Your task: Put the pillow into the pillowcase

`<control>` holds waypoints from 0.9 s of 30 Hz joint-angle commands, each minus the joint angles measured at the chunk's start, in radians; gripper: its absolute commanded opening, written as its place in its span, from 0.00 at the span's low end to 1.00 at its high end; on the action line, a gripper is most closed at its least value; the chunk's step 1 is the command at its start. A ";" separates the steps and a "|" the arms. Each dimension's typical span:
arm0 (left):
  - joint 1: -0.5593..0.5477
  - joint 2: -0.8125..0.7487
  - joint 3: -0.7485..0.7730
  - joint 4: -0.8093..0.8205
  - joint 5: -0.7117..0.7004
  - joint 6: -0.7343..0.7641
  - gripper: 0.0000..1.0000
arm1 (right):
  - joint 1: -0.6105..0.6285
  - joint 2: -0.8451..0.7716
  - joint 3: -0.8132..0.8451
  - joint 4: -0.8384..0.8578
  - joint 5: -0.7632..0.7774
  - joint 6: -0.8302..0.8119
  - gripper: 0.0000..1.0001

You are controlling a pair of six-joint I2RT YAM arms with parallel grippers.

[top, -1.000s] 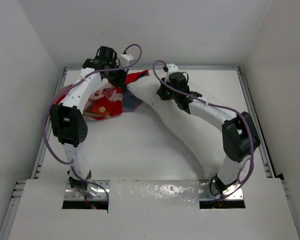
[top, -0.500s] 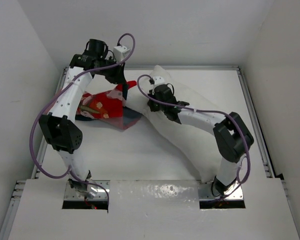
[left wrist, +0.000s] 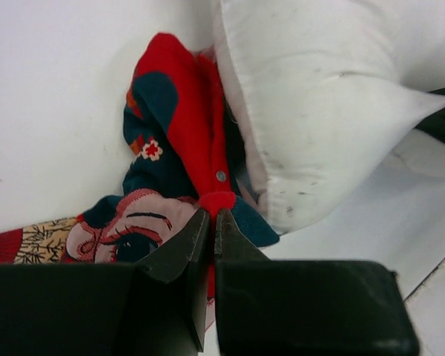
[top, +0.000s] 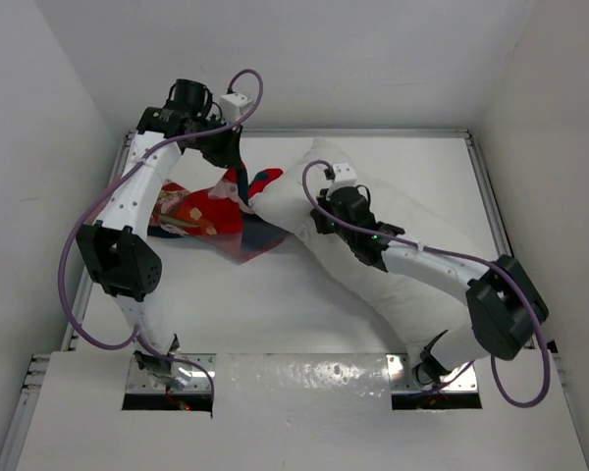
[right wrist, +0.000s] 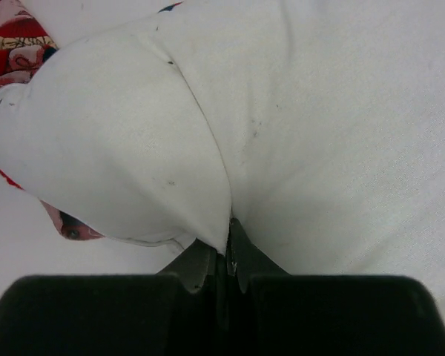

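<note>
The white pillow (top: 412, 245) lies diagonally across the table, its far corner (left wrist: 311, 96) pushed against the red pillowcase (top: 201, 211). My left gripper (left wrist: 213, 213) is shut on a bunched red edge of the pillowcase (left wrist: 182, 126) and holds it up beside the pillow's corner. In the top view that left gripper (top: 238, 172) hangs left of centre. My right gripper (right wrist: 230, 230) is shut on a fold of the pillow (right wrist: 297, 126) near its far end. Seen from above, the right gripper (top: 319, 208) sits on the pillow close to the pillowcase. A strip of pillowcase (right wrist: 15, 44) shows past the pillow's corner.
White walls enclose the table on the left, back and right. A metal rail (top: 496, 226) runs along the right edge and another along the left. The arm bases stand at the near edge, with purple cables looping over both arms.
The right arm has drawn back toward the near edge, carrying the pillow's end with it. The left gripper rose and drew the pillowcase edge up.
</note>
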 commanded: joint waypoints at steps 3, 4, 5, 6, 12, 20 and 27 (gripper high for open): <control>0.005 -0.045 0.013 -0.050 -0.010 0.038 0.00 | 0.009 -0.181 -0.127 0.069 -0.012 -0.031 0.00; 0.005 -0.045 0.014 -0.054 -0.010 0.038 0.00 | 0.027 -0.201 -0.131 0.056 -0.021 -0.042 0.00; 0.005 -0.045 0.022 -0.063 -0.010 0.036 0.00 | 0.040 -0.206 -0.129 0.010 -0.014 -0.059 0.00; 0.005 -0.042 0.028 -0.067 -0.004 0.036 0.00 | 0.050 -0.205 -0.119 -0.015 -0.008 -0.062 0.00; 0.005 -0.062 0.030 -0.105 0.037 0.068 0.00 | 0.123 -0.151 -0.106 -0.011 -0.060 -0.033 0.00; 0.004 -0.096 -0.024 -0.290 0.261 0.338 0.00 | 0.114 0.146 0.139 -0.010 -0.081 0.039 0.00; 0.005 -0.203 -0.236 -0.292 0.158 0.496 0.00 | -0.012 0.196 0.194 0.029 -0.109 0.129 0.00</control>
